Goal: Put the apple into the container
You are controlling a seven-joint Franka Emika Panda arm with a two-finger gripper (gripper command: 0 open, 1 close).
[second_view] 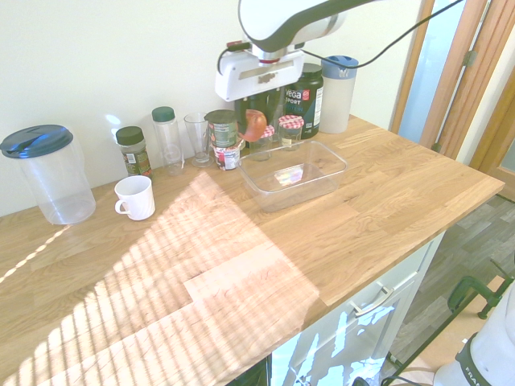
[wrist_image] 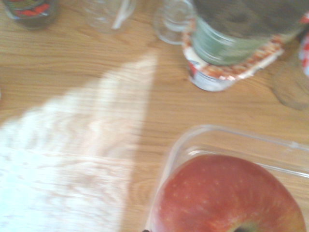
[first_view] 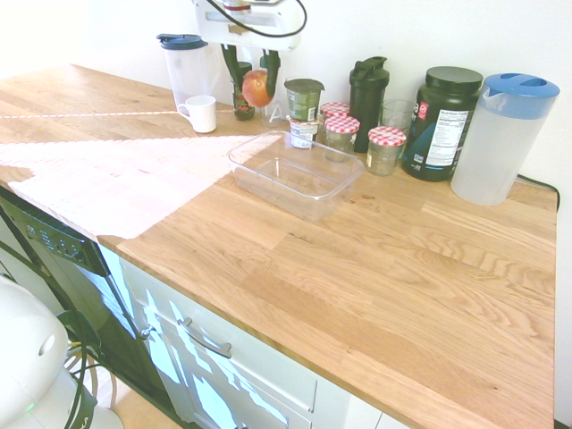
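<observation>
- Here the pincer (first_view: 256, 87) pinches the apple (first_view: 257, 88) in the air, above the desk (first_view: 375, 268).
- The container (first_view: 296, 172) sits near the desk's back edge, beside the jars (first_view: 387, 148).

The big dark round plastic supplement tub (second_view: 306, 98) near the worktop's back edge reads "Vega Sport" on its front label. Its white nutrition panel is too small to read.

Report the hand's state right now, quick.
Hand: closed on the apple, held in the air near the container, not yet inside it.
</observation>
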